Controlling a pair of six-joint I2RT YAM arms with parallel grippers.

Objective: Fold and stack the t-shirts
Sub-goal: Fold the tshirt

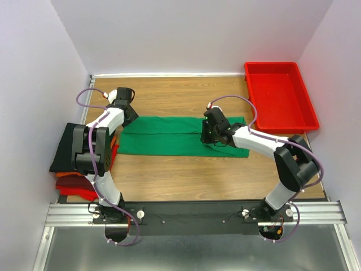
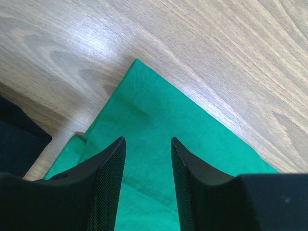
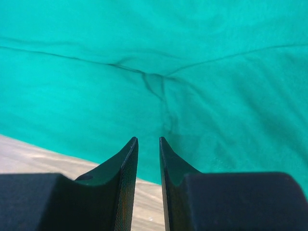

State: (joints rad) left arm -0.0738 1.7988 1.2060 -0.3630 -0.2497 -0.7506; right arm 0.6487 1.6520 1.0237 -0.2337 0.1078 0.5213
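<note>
currently i see the green t-shirt [image 1: 169, 135] lying as a long folded strip across the middle of the wooden table [image 1: 186, 178]. my left gripper [image 2: 147, 140] hangs over its left corner, jaws well apart and holding nothing. my right gripper [image 3: 148, 139] sits low over the right half, fingers only a sliver apart with nothing between them. at the table's left edge the black t-shirt [image 1: 63, 148] lies folded on the red t-shirt [image 1: 72, 186].

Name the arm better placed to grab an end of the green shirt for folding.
Likely left. The left gripper hangs open over the left corner of the green shirt, an edge to pinch. The right gripper, jaws nearly together, sits inboard of the right end.
</note>
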